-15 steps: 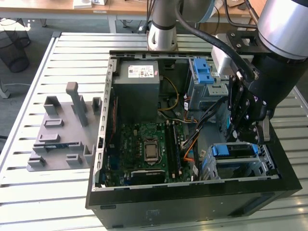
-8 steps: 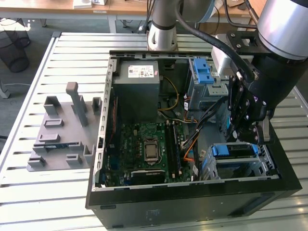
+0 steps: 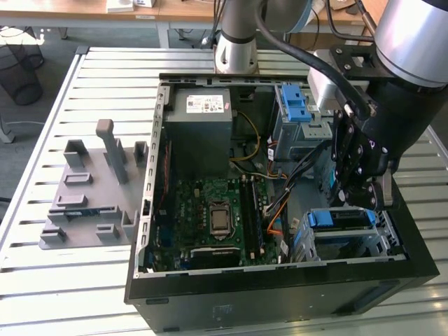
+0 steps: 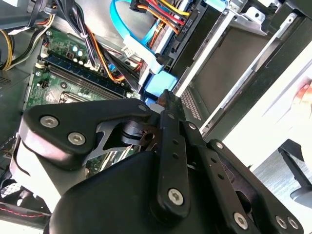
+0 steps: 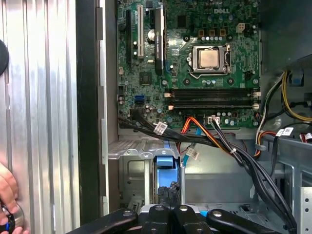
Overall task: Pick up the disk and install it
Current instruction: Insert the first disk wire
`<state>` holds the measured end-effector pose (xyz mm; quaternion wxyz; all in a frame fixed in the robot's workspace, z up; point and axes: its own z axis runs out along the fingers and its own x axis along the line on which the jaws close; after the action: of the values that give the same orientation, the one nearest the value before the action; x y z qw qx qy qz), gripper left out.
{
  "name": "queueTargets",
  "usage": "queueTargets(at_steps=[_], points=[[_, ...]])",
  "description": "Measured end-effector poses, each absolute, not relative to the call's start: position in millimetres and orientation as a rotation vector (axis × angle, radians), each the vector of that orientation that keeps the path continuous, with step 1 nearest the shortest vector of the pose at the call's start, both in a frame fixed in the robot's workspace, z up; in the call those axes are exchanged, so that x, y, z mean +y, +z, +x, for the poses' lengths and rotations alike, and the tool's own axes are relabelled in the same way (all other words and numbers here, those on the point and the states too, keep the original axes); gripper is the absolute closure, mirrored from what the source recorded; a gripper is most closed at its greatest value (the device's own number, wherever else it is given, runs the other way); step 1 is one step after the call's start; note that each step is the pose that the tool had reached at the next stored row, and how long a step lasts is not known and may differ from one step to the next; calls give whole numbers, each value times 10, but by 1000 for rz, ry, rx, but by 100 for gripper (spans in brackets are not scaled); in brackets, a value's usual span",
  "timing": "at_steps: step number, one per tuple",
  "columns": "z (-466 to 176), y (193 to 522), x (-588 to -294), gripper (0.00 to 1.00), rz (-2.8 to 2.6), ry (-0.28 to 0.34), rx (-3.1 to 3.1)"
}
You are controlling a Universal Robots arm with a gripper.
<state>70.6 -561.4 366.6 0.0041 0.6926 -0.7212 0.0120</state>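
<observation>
The claw's black linkage (image 4: pixel 165 161) fills the foreground in both wrist views, hanging over the open case (image 3: pixel 280 280); I cannot tell whether it is clenched or released. Just below it, in the drive cage (image 3: pixel 381 241), sits the disk (image 3: pixel 341 219), its blue rail (image 5: pixel 166 162) under the fingertips in the first wrist view. Beyond the claw lies the motherboard (image 5: pixel 195 63), with cables (image 5: pixel 219 141) between

A pale slatted metal surface (image 3: pixel 42 294) is catching bright daylight in the exterior view. Behind it, wooden desks (image 3: pixel 77 8) are standing along the far edge on a grey floor (image 3: pixel 42 59), and a black mesh wastebasket (image 3: pixel 17 70) is sitting at the exterior view's left.
</observation>
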Motion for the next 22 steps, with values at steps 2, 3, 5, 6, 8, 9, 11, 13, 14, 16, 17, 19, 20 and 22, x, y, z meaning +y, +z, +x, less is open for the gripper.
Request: queueTargets(at_steps=[2,3,5,6,8,9,11,13,14,16,17,19,20,22], points=[[732,3666,-5615,89,2170,38,-2260],[752,3666,-5615,89,2170,38,-2260],[796,3666,-5615,89,2170,38,-2260],[823,3666,-5615,89,2170,38,-2260],[880,3666,-5623,89,2170,37,-2259],[905,3665,-5630,89,2170,37,-2259],[961,3664,-5636,89,2170,37,-2259],[1031,3662,-5637,89,2170,37,-2259],[1064,3660,-5637,89,2170,37,-2259],[1114,3656,-5634,89,2170,37,-2259],[1135,3653,-5628,89,2169,36,-2260],[1171,3651,-5610,89,2168,37,-2260],[1187,3647,-5593,89,2168,37,-2261],[1199,3641,-5549,89,2168,37,-2261]])
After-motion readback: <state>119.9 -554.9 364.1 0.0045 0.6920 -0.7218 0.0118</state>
